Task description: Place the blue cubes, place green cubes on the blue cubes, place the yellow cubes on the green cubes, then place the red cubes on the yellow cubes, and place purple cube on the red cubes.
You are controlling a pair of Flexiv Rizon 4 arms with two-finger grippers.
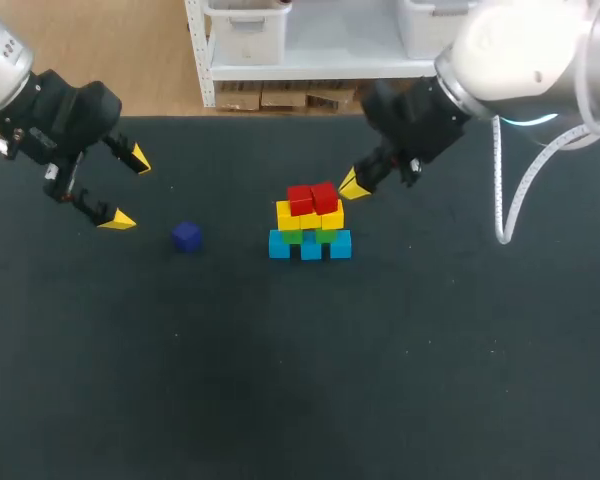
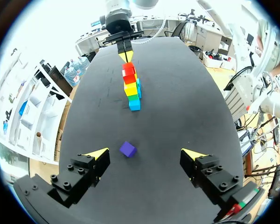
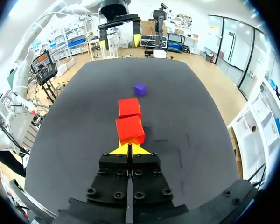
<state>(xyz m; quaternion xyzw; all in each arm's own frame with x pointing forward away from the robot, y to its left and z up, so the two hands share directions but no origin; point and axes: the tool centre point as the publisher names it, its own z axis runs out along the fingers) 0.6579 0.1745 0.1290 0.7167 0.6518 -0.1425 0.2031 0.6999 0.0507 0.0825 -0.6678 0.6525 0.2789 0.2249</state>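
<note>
Landmark: stack point(image 1: 310, 225) on tabletop point(image 1: 280, 400). Blue cubes point(image 1: 310, 246) at base, then green cubes point(image 1: 308, 236), yellow cubes point(image 1: 310, 217), red cubes point(image 1: 313, 198) on top. Purple cube point(image 1: 187, 236) lies alone left of stack. Your right tool point(image 1: 352, 186): tips pressed together, just beside stack's red cubes. Your left tool point(image 1: 128, 189): spread wide, well left of stack, beyond purple cube.
</note>
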